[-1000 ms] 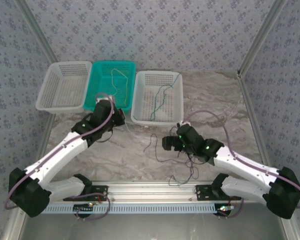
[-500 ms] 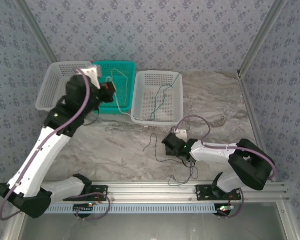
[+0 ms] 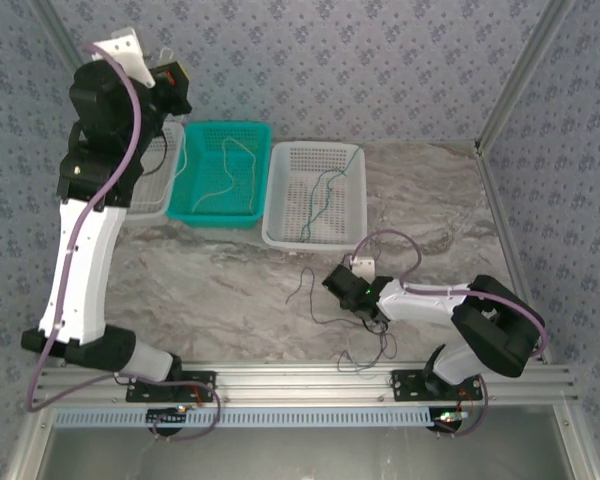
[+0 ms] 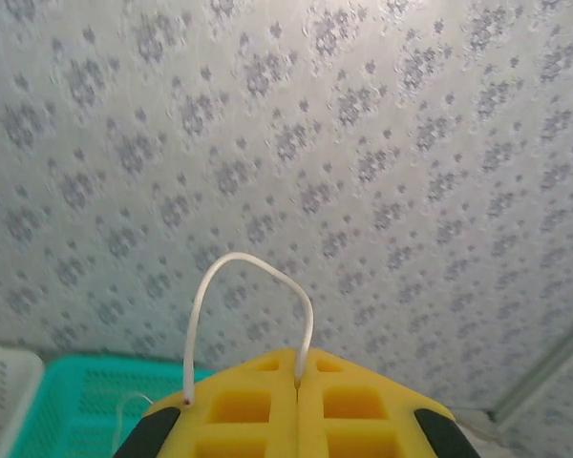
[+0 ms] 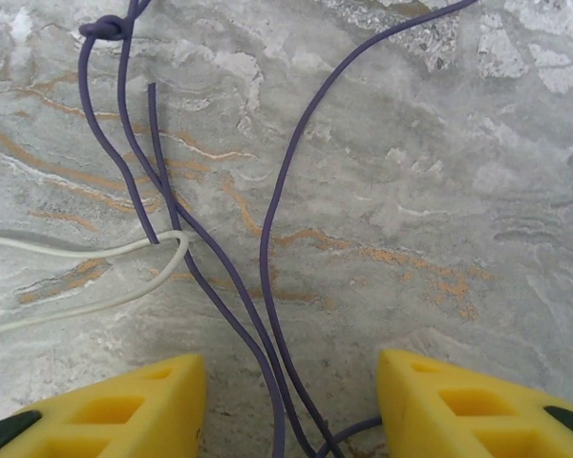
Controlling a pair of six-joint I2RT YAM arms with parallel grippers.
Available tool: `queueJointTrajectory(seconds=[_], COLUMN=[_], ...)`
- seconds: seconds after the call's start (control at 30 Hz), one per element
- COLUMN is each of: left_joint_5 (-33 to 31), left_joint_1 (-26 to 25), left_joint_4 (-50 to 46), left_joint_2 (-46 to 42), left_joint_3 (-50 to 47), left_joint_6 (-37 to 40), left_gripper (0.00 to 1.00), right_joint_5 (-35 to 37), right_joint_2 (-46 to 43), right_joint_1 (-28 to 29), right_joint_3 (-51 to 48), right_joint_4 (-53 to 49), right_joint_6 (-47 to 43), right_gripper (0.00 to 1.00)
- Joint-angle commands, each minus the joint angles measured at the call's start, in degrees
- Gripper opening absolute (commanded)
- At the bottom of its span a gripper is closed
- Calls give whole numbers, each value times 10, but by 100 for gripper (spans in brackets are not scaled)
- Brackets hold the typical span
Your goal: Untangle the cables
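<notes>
One cable held high, one tangle waiting on the tabletop

My left fingers (image 4: pixel 239 405) are pressed together on a thin whitish-cream cable (image 4: pixel 253 277), and a short loop of it stands up above the yellow pads. That arm is high above the teal plastic mesh basket (image 3: pixel 210 217). I think this is so that the cable hangs free of the others and can go down into the basket, where more whitish cable lies. A thin green-teal cable (image 3: pixel 325 195) lies in the white plastic mesh basket (image 3: pixel 271 200) just beside it.

My right fingers (image 5: pixel 458 401) are spread wide, low over the grey marbled tabletop (image 5: pixel 439 191). Strands of the thin dark grey-purple cable (image 5: pixel 265 219) run between them, not yet pinched. I judge they are placed so in order to close on these strands. Just to the left a whitish strand (image 5: pixel 181 246) hooks around the dark one, so a pull may tighten it. Whether it belongs to the cable in my left fingers, I cannot tell. A small knot (image 5: pixel 105 27) sits at the far end.
</notes>
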Motion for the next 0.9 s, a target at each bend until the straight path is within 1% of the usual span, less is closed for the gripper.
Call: queueJointTrajectory(seconds=[0.0, 0.17, 0.3, 0.37, 0.5, 0.57, 0.6, 0.63, 0.7, 0.8, 0.87], left_joint_5=[-32, -24, -33, -24, 30, 41, 44, 41, 32, 37, 44], left_joint_1=[20, 59, 74, 74, 74, 73, 72, 72, 72, 73, 73], left_joint_4=[23, 49, 46, 50, 51, 71, 81, 86, 111, 174, 195], left_joint_2=[39, 108, 148, 162, 197, 218, 226, 232, 223, 173, 134], left_joint_3=[55, 95, 100, 84, 39, -19, -53, -77, -148, -242, -277], left_joint_6=[78, 94, 91, 81, 55, 34, 25, 16, -7, -31, -42], left_gripper=[0, 0, 0, 0, 0, 1, 7, 15, 38, 53, 60], right_joint_5=[18, 20, 26, 30, 31, 31, 30, 27, 22, 23, 26], right_joint_2=[-2, -19, -35, -45, -58, -59, -58, -59, -60, -66, -69], right_joint_1=[-3, -1, -1, 0, -1, -1, -1, 0, 0, 2, 1], right_joint_3=[6, 7, 10, 11, 9, 10, 11, 11, 11, 6, 1], right_joint_4=[-30, -47, -67, -77, -77, -75, -74, -73, -76, -87, -89], right_joint_6=[-1, 2, 8, 15, 18, 18, 17, 16, 16, 24, 26], right_gripper=[51, 51, 52, 52, 53, 53, 51, 50, 47, 46, 45])
